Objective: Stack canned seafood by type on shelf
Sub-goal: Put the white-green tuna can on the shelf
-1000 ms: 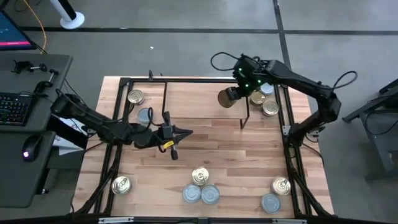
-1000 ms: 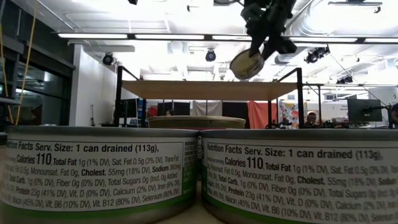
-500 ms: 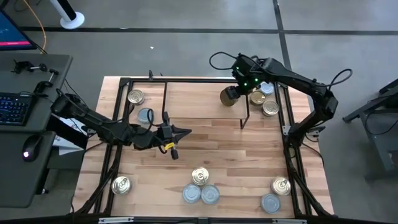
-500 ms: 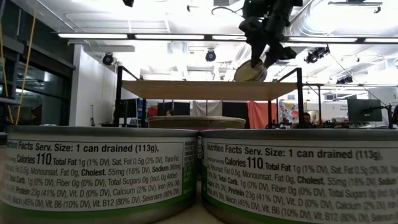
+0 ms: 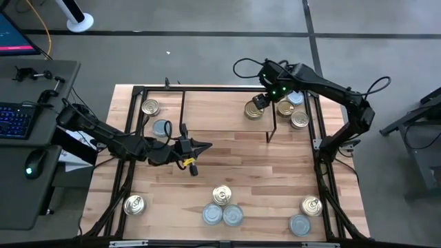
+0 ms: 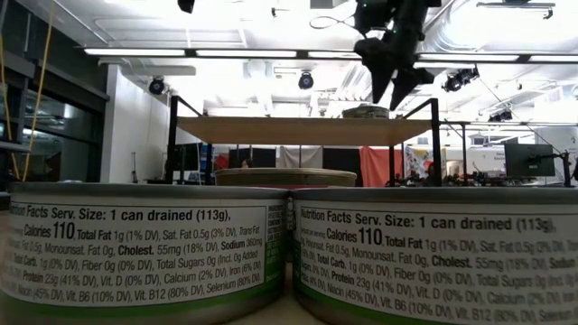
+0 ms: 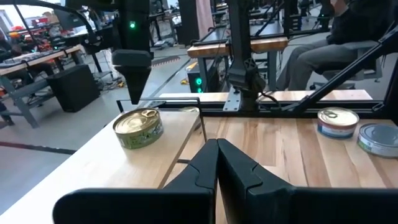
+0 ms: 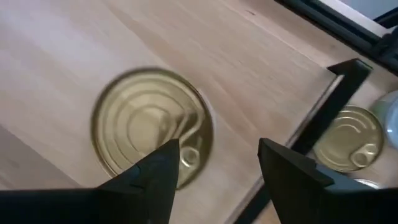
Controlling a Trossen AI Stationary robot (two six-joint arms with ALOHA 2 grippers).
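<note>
The right gripper (image 8: 214, 163) hovers over the shelf (image 5: 213, 110) with its fingers (image 8: 155, 171) spread wide, holding nothing. A gold pull-tab can (image 8: 152, 134) sits upright on the shelf board just beyond the fingertips, near the shelf's corner by a black wire leg (image 8: 323, 109). More gold cans (image 5: 298, 118) lie on the bench (image 5: 262, 172) past that edge. The left gripper (image 7: 216, 163) waits over mid-bench, fingers pressed together and empty.

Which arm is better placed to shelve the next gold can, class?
Right. Its open claw hangs over the shelf beside the can just placed, with gold cans close alongside. The left claw waits shut, mid-table.
</note>
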